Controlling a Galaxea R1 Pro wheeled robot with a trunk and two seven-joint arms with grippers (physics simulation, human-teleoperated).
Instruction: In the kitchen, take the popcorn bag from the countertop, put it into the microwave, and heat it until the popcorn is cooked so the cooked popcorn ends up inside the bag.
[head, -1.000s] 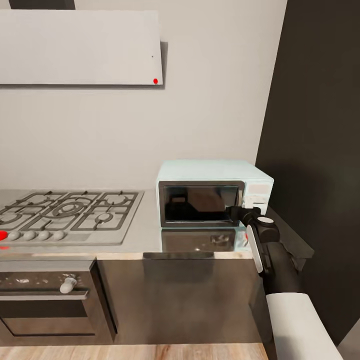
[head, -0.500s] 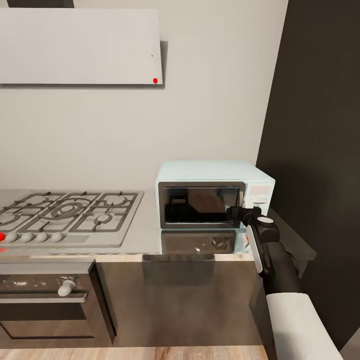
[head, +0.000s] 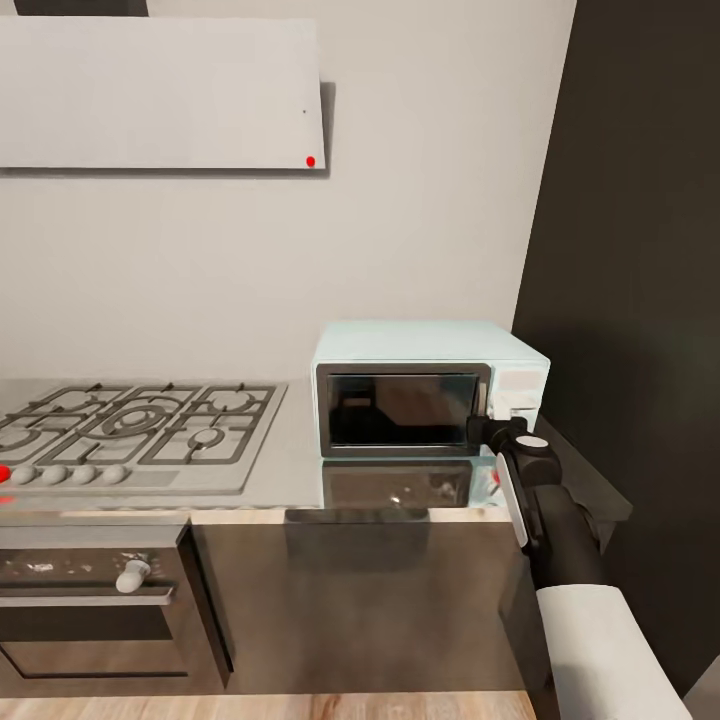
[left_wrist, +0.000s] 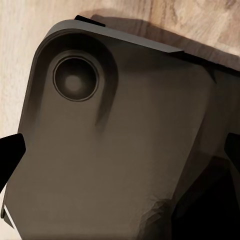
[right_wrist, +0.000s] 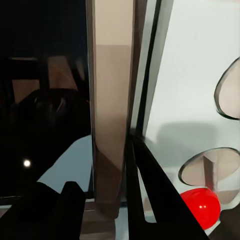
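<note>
We find the right gripper (head: 484, 428) at the microwave (head: 430, 385) door's right edge, its dark fingers (right_wrist: 150, 190) straddling the vertical door handle (right_wrist: 112, 100), slightly parted; a firm grip we cannot confirm. The microwave stands on the countertop (head: 300, 470), door shut, beside the gas hob (head: 130, 430). Left fingers' spread: cannot tell.

Head camera: I look forward and down at the small boxy pale mint-blue microwave (head: 430, 385). My right wrist camera views its door frame (right_wrist: 112, 110) very close; left wrist camera faces floorward.
</note>
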